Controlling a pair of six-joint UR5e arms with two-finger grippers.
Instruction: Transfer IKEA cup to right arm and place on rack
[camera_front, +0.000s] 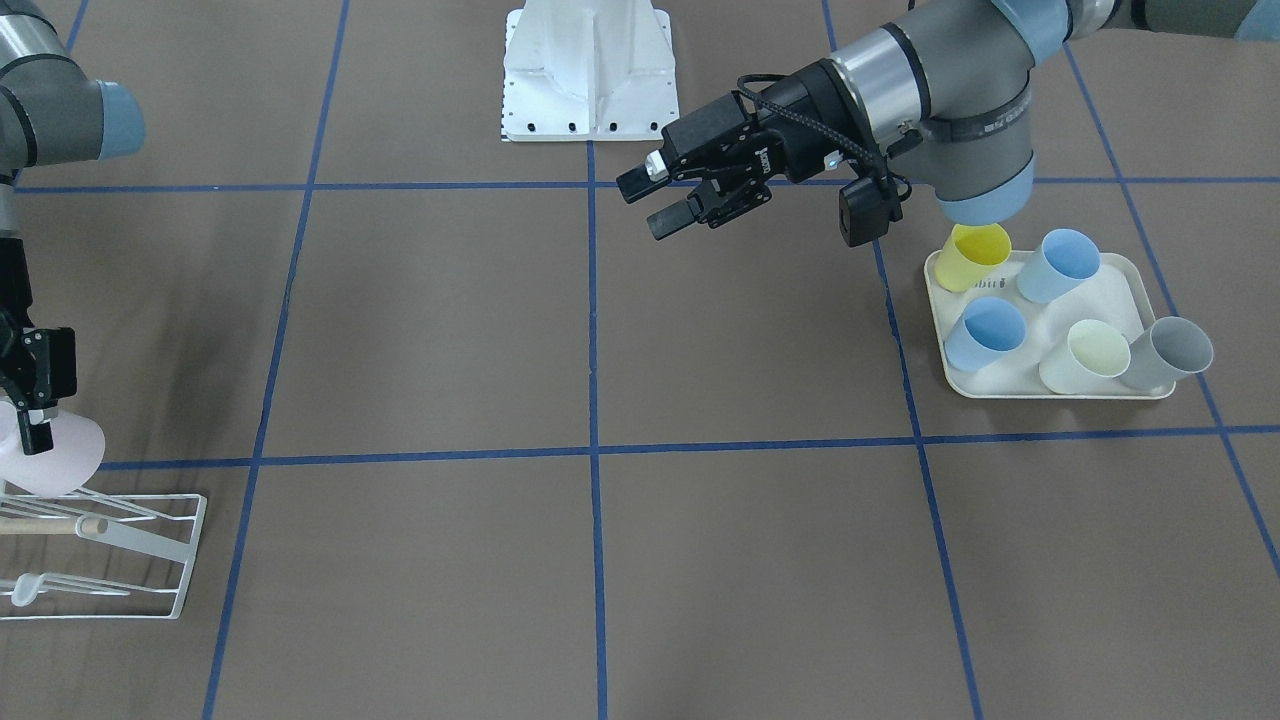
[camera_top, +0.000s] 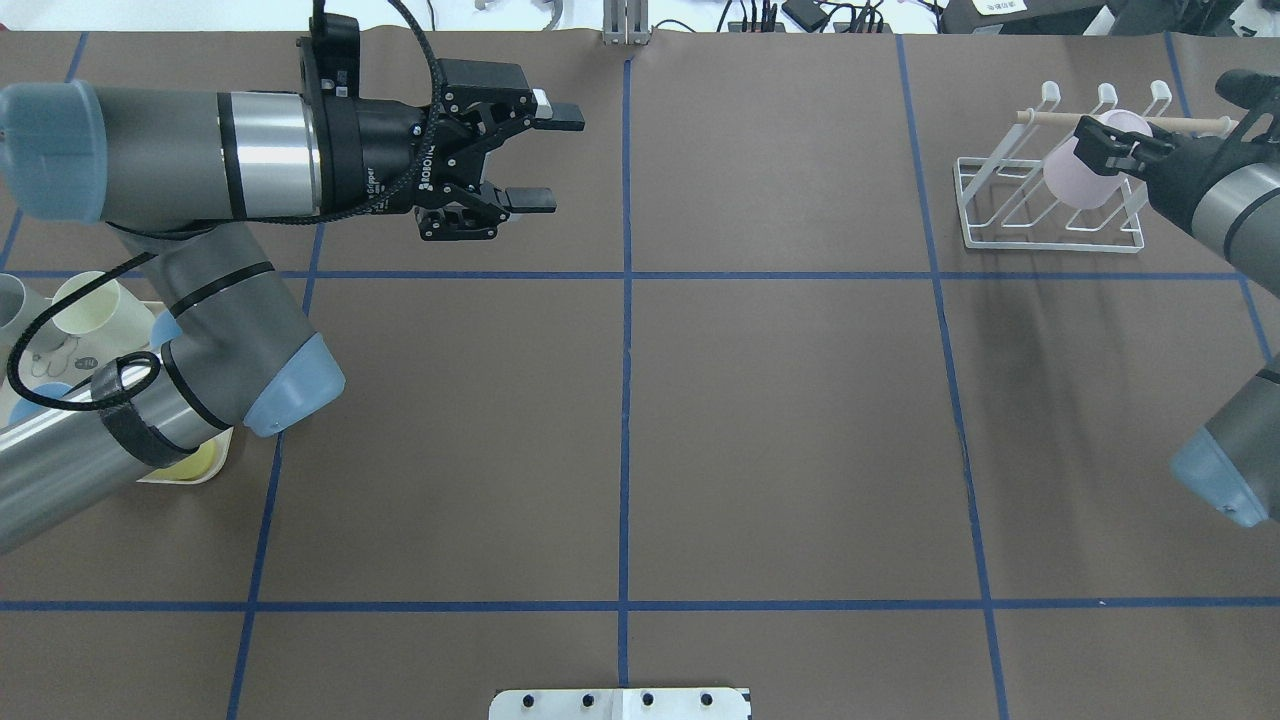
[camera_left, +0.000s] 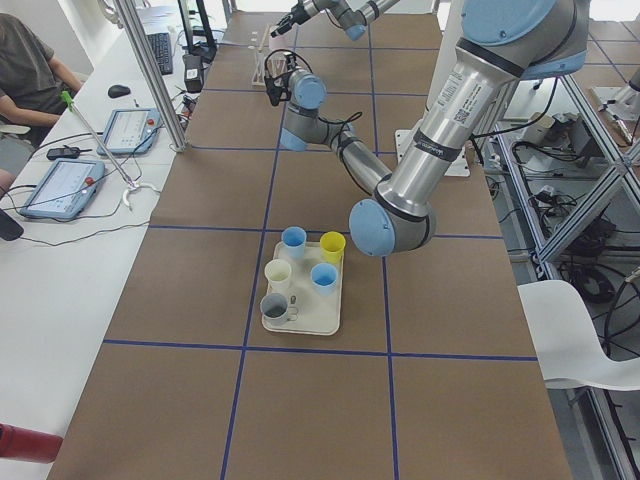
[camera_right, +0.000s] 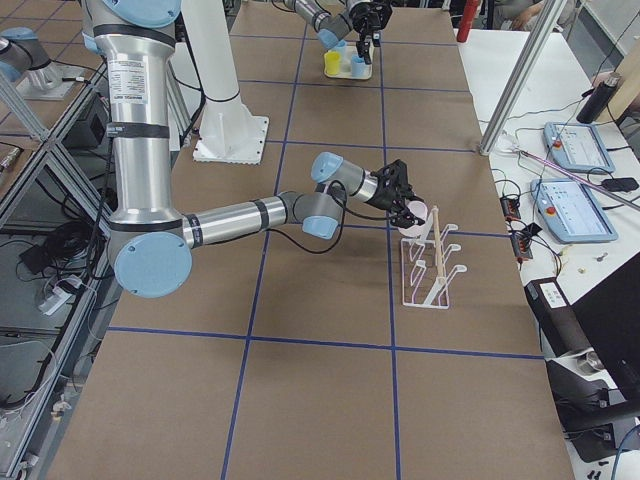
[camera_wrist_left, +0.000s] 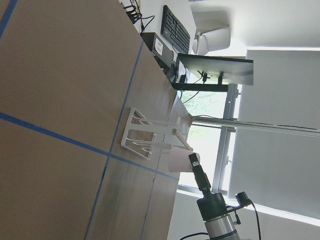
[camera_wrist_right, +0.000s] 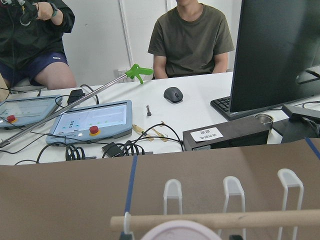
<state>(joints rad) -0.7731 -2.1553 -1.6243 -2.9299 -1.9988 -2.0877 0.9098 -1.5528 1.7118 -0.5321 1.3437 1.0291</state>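
The right arm's tool (camera_top: 1106, 150) is clenched on the wall of a pale pink cup (camera_top: 1080, 172) and holds it tilted over the white wire rack (camera_top: 1030, 205) at the far right end of the bench (camera_top: 780, 420). The cup is above the upright prongs, just beside the wooden dowel (camera_top: 1190, 123). I cannot tell whether it touches the wires. In the right wrist view the cup's rounded edge shows at the bottom of the picture, just under the dowel. The left tool (camera_top: 550, 158) is released, its two fingers spread wide with nothing between them. It points to the right above the bench's far left part, well apart from the rack. At the left end of the bench a cream tray (camera_front: 1050, 393) carries five cups with their mouths up: a yellow one (camera_front: 972, 255) and a blue one (camera_front: 1060, 265) in one row, another blue one (camera_front: 985, 333), a cream one (camera_front: 1085, 355) and a grey one (camera_front: 1168, 352) in the other. The grey cup's mouth overhangs the tray's rim.
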